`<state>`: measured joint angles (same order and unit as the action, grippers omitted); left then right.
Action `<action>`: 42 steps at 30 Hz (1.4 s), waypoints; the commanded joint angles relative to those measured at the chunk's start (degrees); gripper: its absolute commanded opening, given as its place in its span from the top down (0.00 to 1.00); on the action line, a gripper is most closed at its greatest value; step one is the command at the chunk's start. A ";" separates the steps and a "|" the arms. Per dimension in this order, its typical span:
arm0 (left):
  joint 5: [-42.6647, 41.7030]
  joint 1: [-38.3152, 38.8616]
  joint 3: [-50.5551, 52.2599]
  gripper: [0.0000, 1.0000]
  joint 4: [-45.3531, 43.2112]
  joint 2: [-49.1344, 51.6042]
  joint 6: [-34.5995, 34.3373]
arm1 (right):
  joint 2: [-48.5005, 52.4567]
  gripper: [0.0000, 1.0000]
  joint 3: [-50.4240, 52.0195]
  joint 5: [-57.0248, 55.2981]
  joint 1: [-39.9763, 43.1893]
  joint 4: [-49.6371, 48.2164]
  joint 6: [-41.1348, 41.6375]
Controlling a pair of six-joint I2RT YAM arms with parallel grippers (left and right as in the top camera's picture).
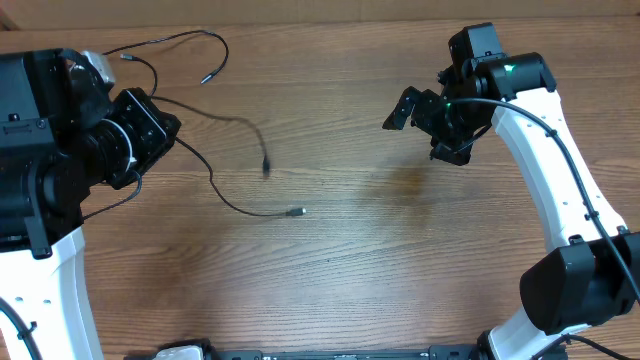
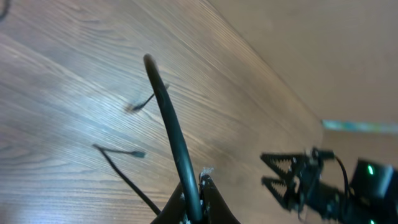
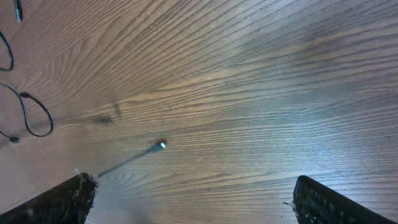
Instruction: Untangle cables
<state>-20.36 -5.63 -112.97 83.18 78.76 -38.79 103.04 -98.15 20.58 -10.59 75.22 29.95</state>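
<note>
On the left half of the table (image 1: 400, 260) the cables (image 1: 266, 165) lie loosely spread, thin black cords fanning out from beside the left arm (image 1: 60, 150) and well apart from the right arm (image 1: 560, 180). They look light and limp to me, the sort that will trail and drag rather than lift clean. The smooth sheath could slide through a loose pinch, and the little plugs (image 1: 298, 211) are probably the only stiff parts. I'd take a cord just behind its plug, or on a bare stretch away from any crossing, so a pull draws one strand free instead of tightening the lot. The left gripper (image 2: 200, 190) appears pinched closed at the bottom of its own view with a black cord rising from it, so it seems to have hold of one cable. The right gripper (image 3: 194, 183) hangs above bare wood, its fingers (image 3: 74, 199) spread wide with nothing between them. From above I count four plugs: one under the top loop, one close to the left arm, one mid-table and one farthest out. The cords run under the left arm, so I make it three or four strands and cannot tell how many separate cables there are. There are two arms and two grippers.
</note>
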 commanded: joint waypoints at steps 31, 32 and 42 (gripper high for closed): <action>19.87 7.10 0.37 0.96 -0.59 22.34 -20.00 | -0.63 0.00 -0.92 -0.13 0.07 -0.11 -0.24; 19.17 7.10 0.37 0.96 -2.93 24.52 -19.96 | -0.63 0.00 -0.92 -0.13 0.07 -0.11 -0.24; 12.26 7.48 0.37 0.96 -11.72 40.02 -14.69 | -0.63 0.00 -0.92 -0.13 0.07 -0.11 -0.24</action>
<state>-7.60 1.52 -112.81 72.88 115.24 -56.14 103.07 -98.15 20.58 -10.59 75.22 29.98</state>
